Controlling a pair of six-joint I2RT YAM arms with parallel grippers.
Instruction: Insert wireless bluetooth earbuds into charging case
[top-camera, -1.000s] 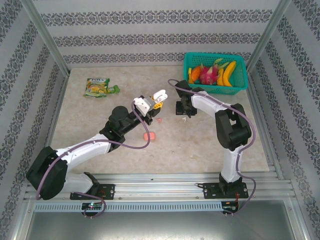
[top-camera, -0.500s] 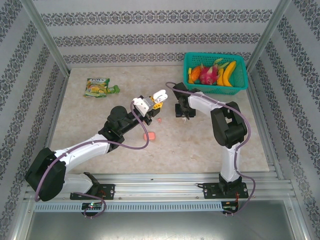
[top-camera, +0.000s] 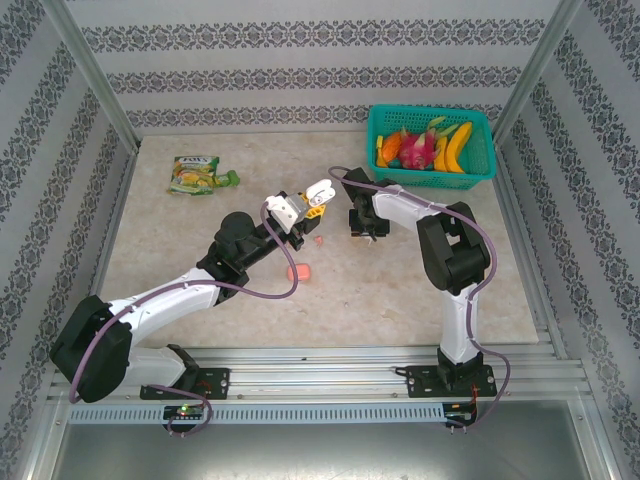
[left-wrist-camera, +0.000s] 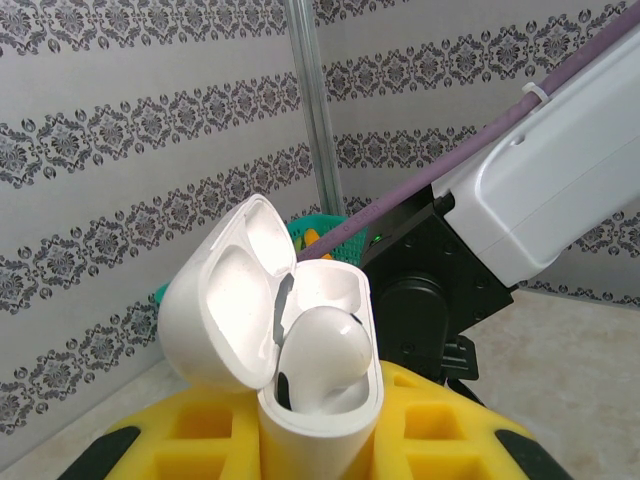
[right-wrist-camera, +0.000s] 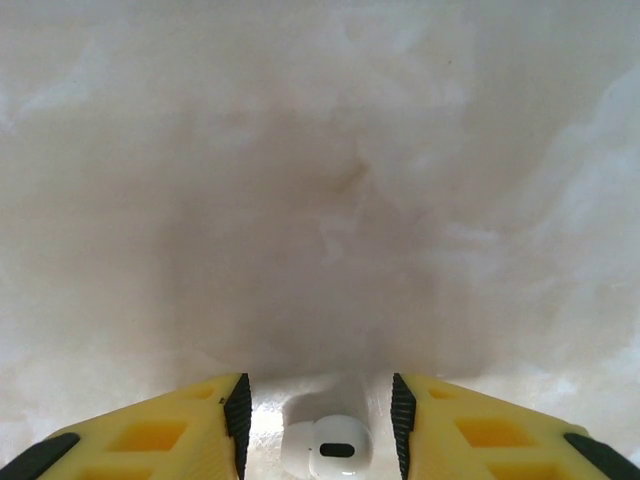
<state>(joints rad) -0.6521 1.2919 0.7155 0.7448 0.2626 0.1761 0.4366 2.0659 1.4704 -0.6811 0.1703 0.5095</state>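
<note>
Right wrist: white earbud (right-wrist-camera: 326, 448) sits within the spread right tool (right-wrist-camera: 319, 408).

**Tally: two cases, two white earbuds, one pink bit**

Arms: two, a left arm (top-camera: 180, 290) and a right arm (top-camera: 455, 250), with one gripper apiece, the left gripper (left-wrist-camera: 320, 445) and the right gripper (right-wrist-camera: 318, 425).

Cases: two, one white case (left-wrist-camera: 270, 330) and one pink case (top-camera: 299, 271).

White earbuds: two, one seated earbud (left-wrist-camera: 322, 350) and one loose earbud (right-wrist-camera: 325, 450).

One pink bit (top-camera: 319, 240), too small to identify.

One basket (top-camera: 430, 109); its fruit is too crowded to count.

One packet (top-camera: 195, 173).
</note>
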